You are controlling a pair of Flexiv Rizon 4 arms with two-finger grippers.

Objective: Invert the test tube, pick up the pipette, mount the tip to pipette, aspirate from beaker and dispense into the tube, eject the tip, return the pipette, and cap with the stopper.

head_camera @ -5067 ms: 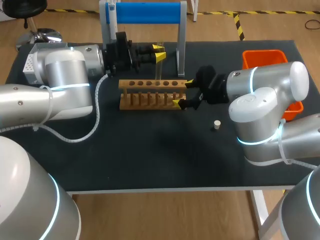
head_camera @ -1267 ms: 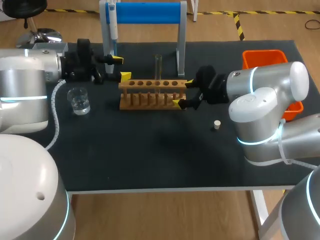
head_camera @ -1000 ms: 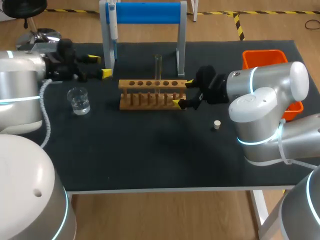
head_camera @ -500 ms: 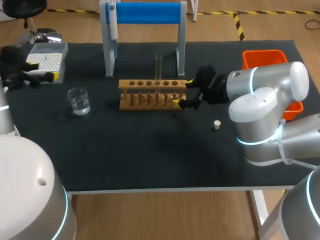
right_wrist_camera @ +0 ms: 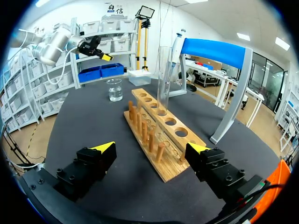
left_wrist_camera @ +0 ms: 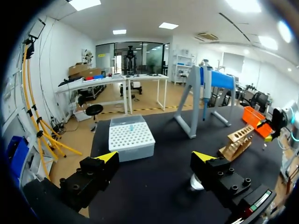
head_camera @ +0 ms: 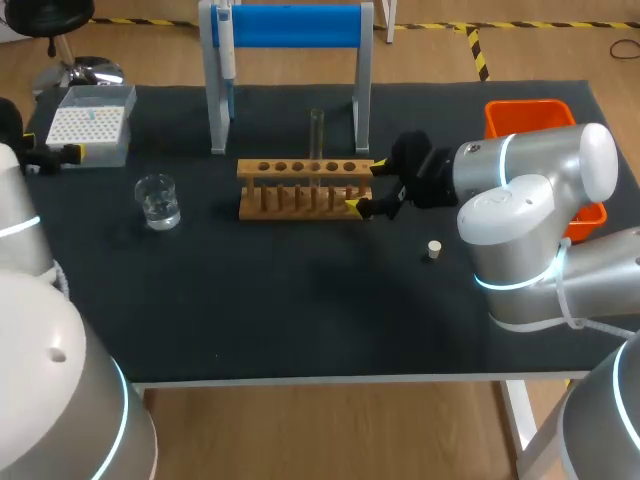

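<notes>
your left claw [left_wrist_camera: 156, 158] has backed right off from the rack [head_camera: 305, 188]. a few seconds ago it was up over the holes. now it sits at the far left edge of the desk [head_camera: 300, 320], just beside the tip box [head_camera: 90, 122]. its fingers are spread wide with nothing in them.

the tube [head_camera: 316, 130] is left standing upright in a rack hole, mouth up and free of both claws. so the inverting step looks done.

your right claw [right_wrist_camera: 150, 154] has not shifted at all. it is still spread wide at the rack's end, one finger to each side, and as far as i can see it grips nothing.

the pipette [head_camera: 227, 45] still hangs on the stand [head_camera: 290, 25], untouched. that makes it the likely next target, and the left arm has swung well past it and must come back in.

the beaker [head_camera: 158, 200] stands where it was, between the tip box and the rack. the stopper [head_camera: 433, 249] lies unmoved near the right arm.
</notes>
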